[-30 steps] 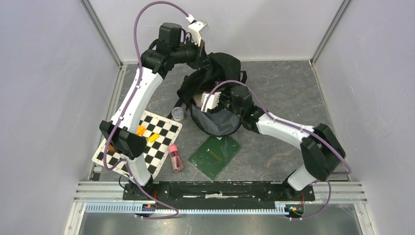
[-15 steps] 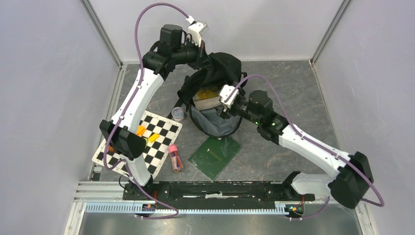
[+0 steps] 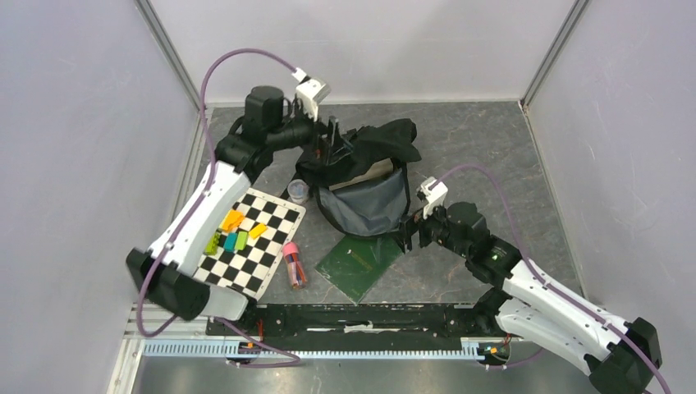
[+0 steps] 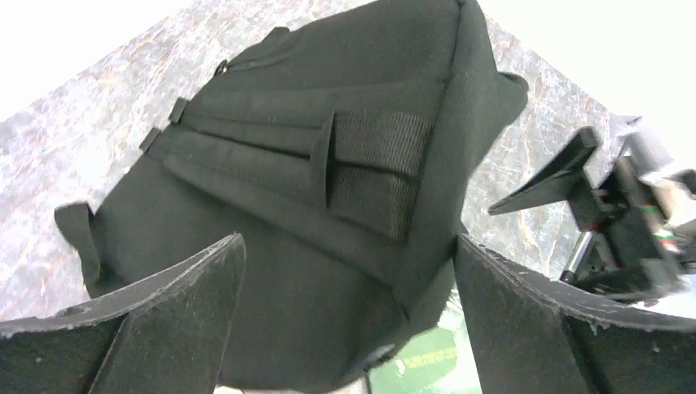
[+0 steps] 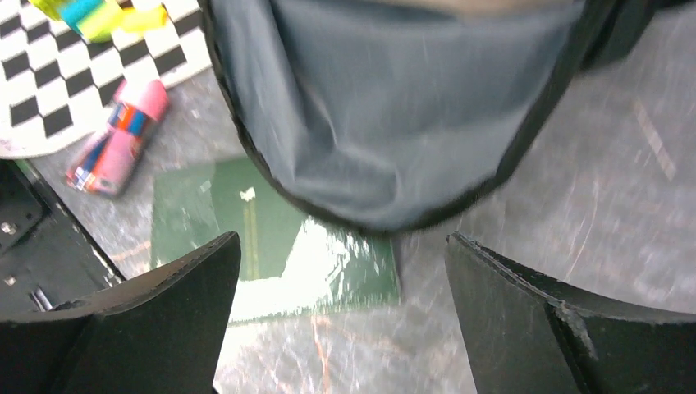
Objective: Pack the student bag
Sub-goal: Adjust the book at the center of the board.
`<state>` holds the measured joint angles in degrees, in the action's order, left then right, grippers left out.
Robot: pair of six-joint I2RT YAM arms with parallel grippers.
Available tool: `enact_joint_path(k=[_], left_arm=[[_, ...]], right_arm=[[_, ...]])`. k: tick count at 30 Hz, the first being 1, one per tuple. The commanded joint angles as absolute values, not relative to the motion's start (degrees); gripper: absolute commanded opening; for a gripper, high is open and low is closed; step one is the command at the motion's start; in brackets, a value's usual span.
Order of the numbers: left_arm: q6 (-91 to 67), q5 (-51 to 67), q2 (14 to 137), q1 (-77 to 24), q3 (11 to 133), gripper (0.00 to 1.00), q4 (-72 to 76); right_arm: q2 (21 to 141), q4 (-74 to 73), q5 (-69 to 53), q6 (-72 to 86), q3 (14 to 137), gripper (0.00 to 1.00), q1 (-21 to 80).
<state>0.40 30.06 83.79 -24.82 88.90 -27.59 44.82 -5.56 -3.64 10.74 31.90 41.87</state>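
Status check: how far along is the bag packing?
Done: what looks like one book sits inside the open student bag. In hand: nothing; the left tool is open at the bag's top flap, the right tool open near the green book. Left: that green book, pink pencil case, small cup, and the checkerboard with its blocks, all outside the bag.

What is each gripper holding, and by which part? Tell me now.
Nothing is held. The left gripper is open over the student bag, its black fabric unclamped. The right gripper is open and empty near the green book.
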Motion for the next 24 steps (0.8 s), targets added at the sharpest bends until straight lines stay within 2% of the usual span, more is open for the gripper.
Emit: enact_joint_path(k=[1, 7, 13, 14, 24], left_arm=[[-6.27, 23.83, 70.77, -24.46, 81.19, 1.0, -25.12], [-20.35, 15.95, 49.97, -24.44, 64.19, 1.0, -32.18], [-35.13, 15.37, 35.75, -24.43, 49.72, 1.0, -39.71], [-38.35, 16.17, 33.74, -24.48, 43.74, 1.0, -39.13], [-38.15, 16.01, 43.35, -26.78, 33.28, 0.99, -26.23]], right_arm=[[43.3, -7.99, -2.33, 17.69, 26.57, 0.98, 41.07], [43.3, -4.98, -7.75, 16.28, 20.32, 0.98, 37.19], [43.28, 1.11, -16.03, 18.94, 14.41, 0.98, 30.64], [42.41, 3.53, -18.14, 20.74, 12.34, 0.98, 29.1], [37.3, 6.95, -18.99, 26.22, 5.49, 0.9, 25.41]])
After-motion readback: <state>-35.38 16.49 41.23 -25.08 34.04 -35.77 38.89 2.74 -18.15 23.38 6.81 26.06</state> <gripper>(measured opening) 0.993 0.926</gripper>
